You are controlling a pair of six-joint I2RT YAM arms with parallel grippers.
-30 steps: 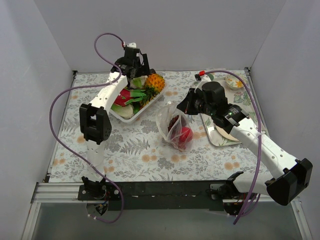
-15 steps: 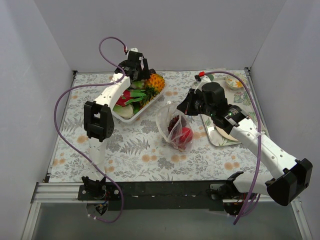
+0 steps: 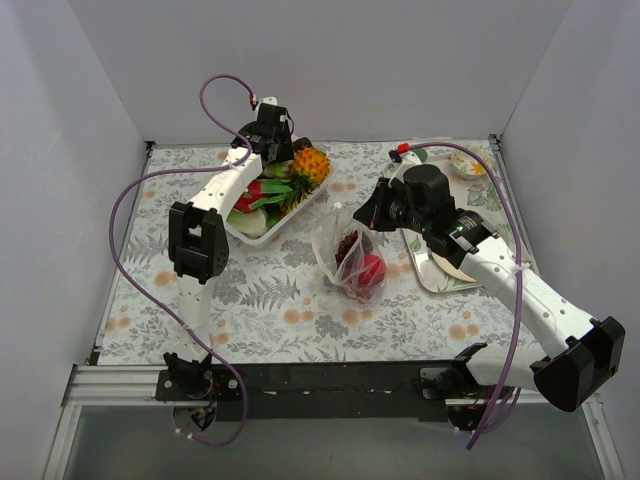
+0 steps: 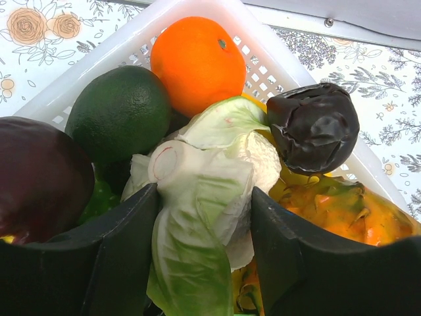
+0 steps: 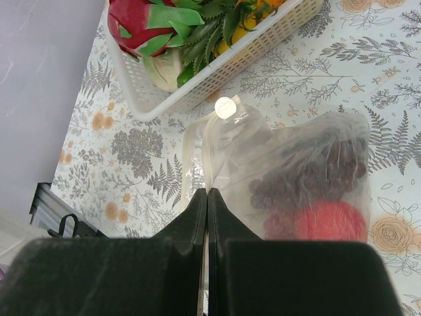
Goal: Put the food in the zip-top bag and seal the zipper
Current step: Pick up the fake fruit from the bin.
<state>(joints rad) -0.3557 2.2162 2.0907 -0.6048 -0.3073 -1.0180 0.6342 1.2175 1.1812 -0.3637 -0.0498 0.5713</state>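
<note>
My left gripper is over the white food tray at the back left, shut on the pale green-white leafy vegetable between its two fingers. In the top view the left gripper hangs over the tray's far end. The clear zip-top bag lies mid-table with the dark purple grape bunch and the red round fruit inside. My right gripper is shut on the bag's mouth edge, on the zipper strip. It also shows in the top view.
The tray also holds an orange, a dark green fruit, a wrinkled dark purple fruit, a pineapple and a pink dragon fruit. A metal tray and a small bowl sit at the right.
My left arm has moved slightly down over the tray. The right arm and the bag have not moved.
</note>
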